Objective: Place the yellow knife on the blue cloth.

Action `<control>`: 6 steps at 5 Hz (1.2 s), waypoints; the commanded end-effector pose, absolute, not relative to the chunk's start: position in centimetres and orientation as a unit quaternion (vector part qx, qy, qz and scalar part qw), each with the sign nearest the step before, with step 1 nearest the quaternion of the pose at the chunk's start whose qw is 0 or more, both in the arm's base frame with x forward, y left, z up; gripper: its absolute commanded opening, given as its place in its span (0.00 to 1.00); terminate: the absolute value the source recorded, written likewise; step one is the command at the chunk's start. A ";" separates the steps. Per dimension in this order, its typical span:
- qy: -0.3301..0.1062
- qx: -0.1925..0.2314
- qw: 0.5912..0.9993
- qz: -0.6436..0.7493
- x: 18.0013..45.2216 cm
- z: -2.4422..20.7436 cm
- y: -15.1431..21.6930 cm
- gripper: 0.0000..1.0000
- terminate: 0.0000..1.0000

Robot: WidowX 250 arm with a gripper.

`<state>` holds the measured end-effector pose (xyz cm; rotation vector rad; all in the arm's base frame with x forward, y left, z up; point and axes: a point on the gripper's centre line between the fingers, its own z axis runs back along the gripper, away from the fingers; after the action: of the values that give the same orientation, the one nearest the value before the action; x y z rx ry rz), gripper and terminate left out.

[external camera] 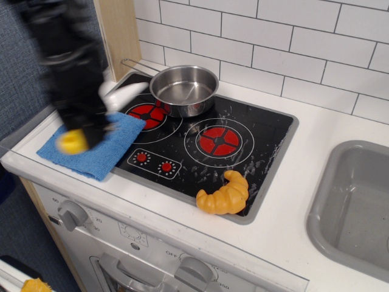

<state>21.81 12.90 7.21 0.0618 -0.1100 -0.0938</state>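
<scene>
While blurred over the blue cloth [100,157], gripper [82,131] closed on the yellow knife [73,142], handle hanging just below the fingers at 6 o'clock. Held above the cloth's middle; contact with it impossible to tell. Steel pan [184,89] at 2 o'clock, apart.

Front panel [152,243], beside the middle knob [194,267]: I read "OFF" in small grey letters, just left of the knob's top.
Front panel, under the same knob: I made out "350" at the lower right, faint, and I was not sure of every digit.
Front panel, right of the left knob [73,214]: I saw a small round dial mark printed in grey; its characters were too small for me to read.
Cooktop [267,140]: I saw two red dial symbols printed at the front left, with no letters or numbers I could read.
</scene>
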 end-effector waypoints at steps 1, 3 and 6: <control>-0.049 0.035 0.998 -0.014 22.9 4.8 16.0 0.00 0.00; -0.031 0.033 0.998 -0.048 24.4 3.1 15.5 0.00 0.00; -0.083 0.023 0.996 -0.037 23.2 7.6 13.8 1.00 0.00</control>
<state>23.75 13.88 6.50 0.0270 -0.1394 -0.0813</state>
